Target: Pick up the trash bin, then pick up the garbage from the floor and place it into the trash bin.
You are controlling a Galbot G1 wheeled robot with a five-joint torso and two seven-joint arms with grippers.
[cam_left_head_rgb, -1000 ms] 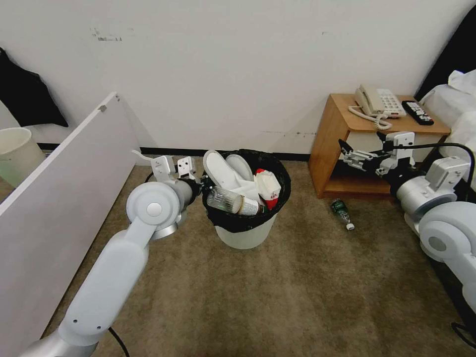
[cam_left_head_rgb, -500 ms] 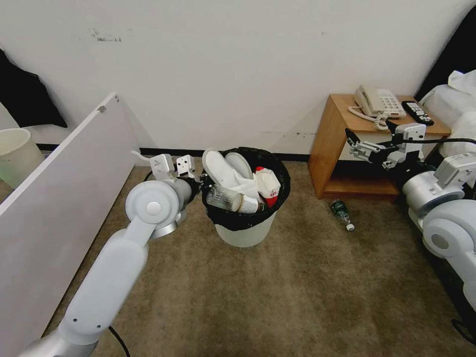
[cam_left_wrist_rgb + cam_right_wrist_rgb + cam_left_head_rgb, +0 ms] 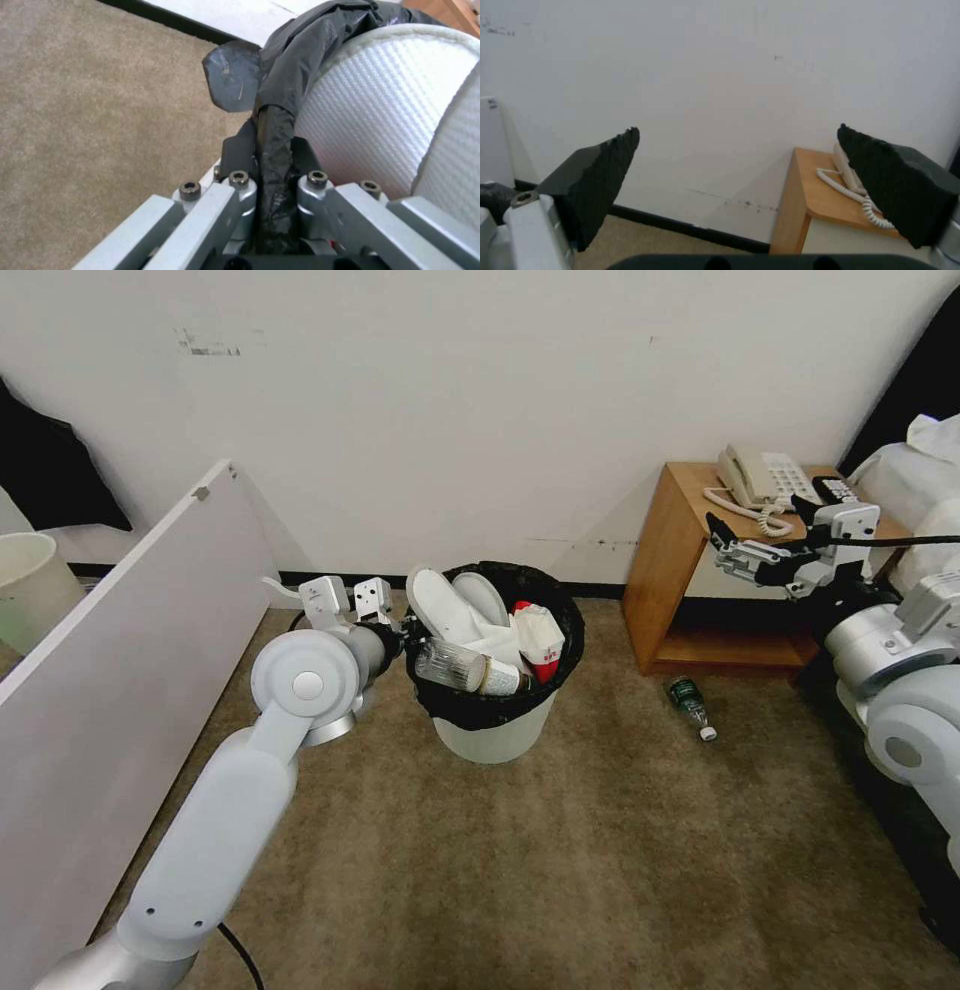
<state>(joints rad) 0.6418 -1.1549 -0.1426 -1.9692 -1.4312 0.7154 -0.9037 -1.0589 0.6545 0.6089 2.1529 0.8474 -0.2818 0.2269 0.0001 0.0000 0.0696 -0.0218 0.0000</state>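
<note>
Since a second ago, only the right gripper (image 3: 722, 542) has moved: it has gone up from beside the shelf to the top of the wooden side table (image 3: 690, 525), at about two o'clock in the head view, and its fingers are spread wide with nothing between them. On the far left, at nine o'clock, a white board (image 3: 120, 670) leans by the wall. Next comes the left gripper (image 3: 400, 635), squeezed tight on the black bag at the rim of the trash bin (image 3: 495, 735), which sits on the carpet (image 3: 560, 870) at about twelve o'clock. The bin is very full. A white slipper (image 3: 440, 610), a clear bottle (image 3: 465, 670) and a red and white wrapper (image 3: 540, 642) poke out over the top. One green bottle (image 3: 690, 705) lies on the floor at about three o'clock, near the table's foot. I think the bin could spill if it tips, because the trash is piled so high. The thin bag might also slip or tear under the grip.
</note>
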